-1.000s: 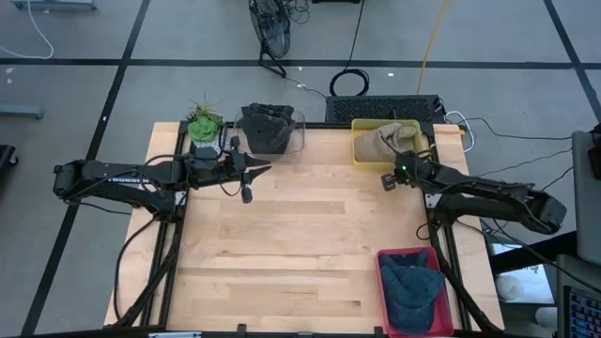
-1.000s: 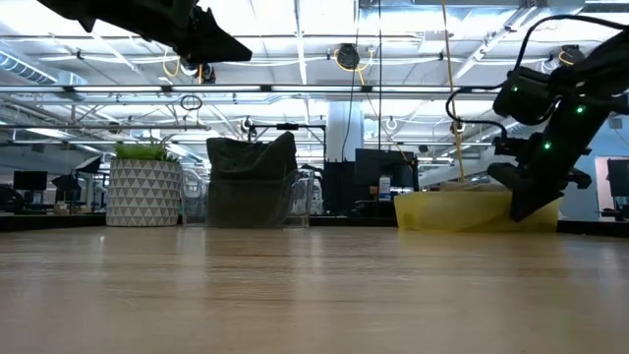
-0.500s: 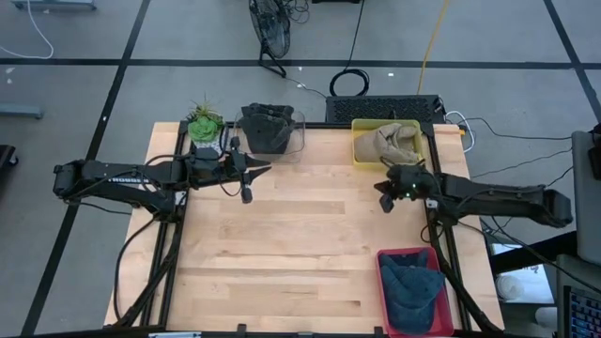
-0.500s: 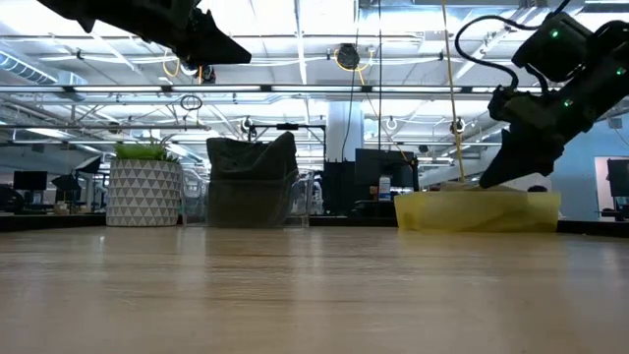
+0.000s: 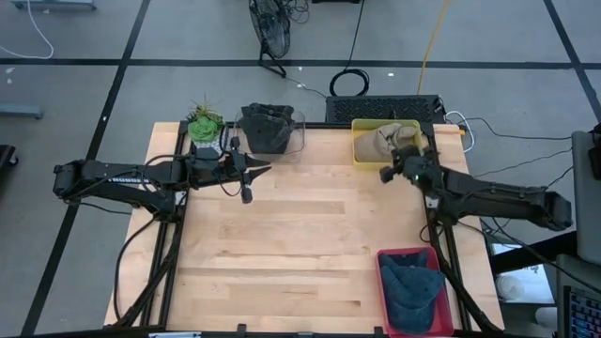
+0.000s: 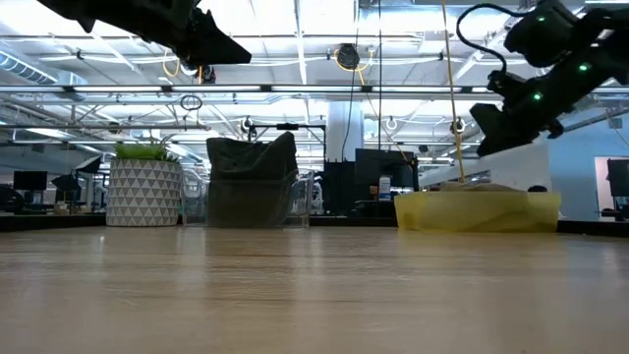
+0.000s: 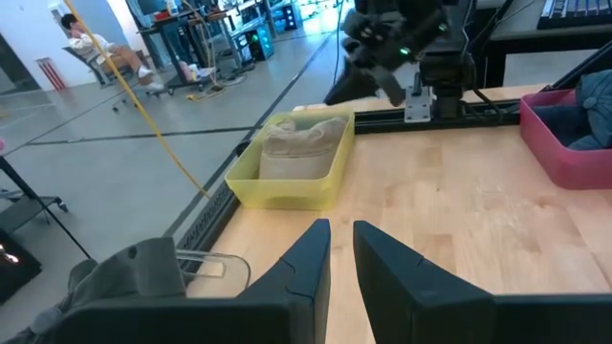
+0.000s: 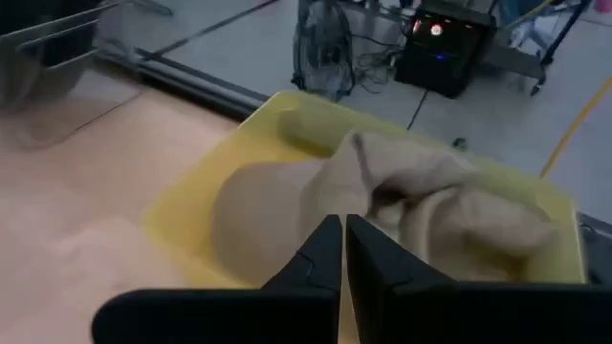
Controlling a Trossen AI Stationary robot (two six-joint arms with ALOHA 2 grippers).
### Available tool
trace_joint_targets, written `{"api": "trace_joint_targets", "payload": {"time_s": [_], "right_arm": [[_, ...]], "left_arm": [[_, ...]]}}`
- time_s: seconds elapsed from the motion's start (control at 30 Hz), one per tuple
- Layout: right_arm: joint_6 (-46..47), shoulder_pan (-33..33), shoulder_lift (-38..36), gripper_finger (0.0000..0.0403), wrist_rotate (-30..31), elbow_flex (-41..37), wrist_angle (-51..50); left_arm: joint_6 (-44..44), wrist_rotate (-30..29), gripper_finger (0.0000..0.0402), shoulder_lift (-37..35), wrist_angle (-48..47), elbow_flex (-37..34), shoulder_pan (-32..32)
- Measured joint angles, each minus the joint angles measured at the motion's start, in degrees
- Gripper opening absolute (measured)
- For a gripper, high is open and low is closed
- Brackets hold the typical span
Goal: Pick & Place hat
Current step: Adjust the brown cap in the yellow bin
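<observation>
- Since the earlier frames, the right gripper [image 5: 386, 174] had risen beside the yellow bin [image 5: 360, 141] at the desk's far right edge, and it hung just beside the bin's near-left corner; the left arm had not shifted.
- Its jaws were pressed together and held nothing.
- Lying crumpled in that bin, the tan hat [image 8: 382, 205] filled most of it, its folds rising to about rim level.
- As a judgement, the hat looked like soft, light cloth: it would sag and fold when lifted, not hold its shape, and it would not break or slip much.
- Best hold, judged from the right wrist view, was the raised ridge of fabric near the middle, pinched across a fold, with the jaws parted first.
- Further along that right edge, a blue hat [image 5: 411, 293] lay in the red bin [image 5: 382, 258] at the near corner.
- Well apart, the left gripper [image 5: 258, 169] hovered near the far left of the desk, jaws slightly parted and empty.
</observation>
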Motion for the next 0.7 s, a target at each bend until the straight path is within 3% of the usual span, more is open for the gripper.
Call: {"api": "trace_joint_targets", "payload": {"time_s": [0.13,0.33,0.47,0.57,0.7], "right_arm": [[-2.67,-11.65,4.11,0.0000,-13.38,3.87,0.84],[-8.88,-25.89,13.17,0.0000,-14.69,6.85,8.42],[-8.43,-33.75,19.80,0.0000,-24.42,6.85,17.46],[-7.29,-37.71,25.48,0.0000,-29.40,6.85,20.81],[-9.75,-39.79,30.75,0.0000,-29.73,6.78,21.72]], "left_arm": [[0.19,0.00,0.0063,0.00,0.39,0.01,0.20],[-0.21,-0.04,0.0063,0.00,0.61,0.01,1.07],[-0.03,0.01,0.0063,0.02,0.56,0.02,1.58],[-0.24,-0.11,0.0063,0.04,0.23,0.02,1.67],[-0.26,-0.07,0.0063,0.04,-0.37,0.02,1.65]]}}
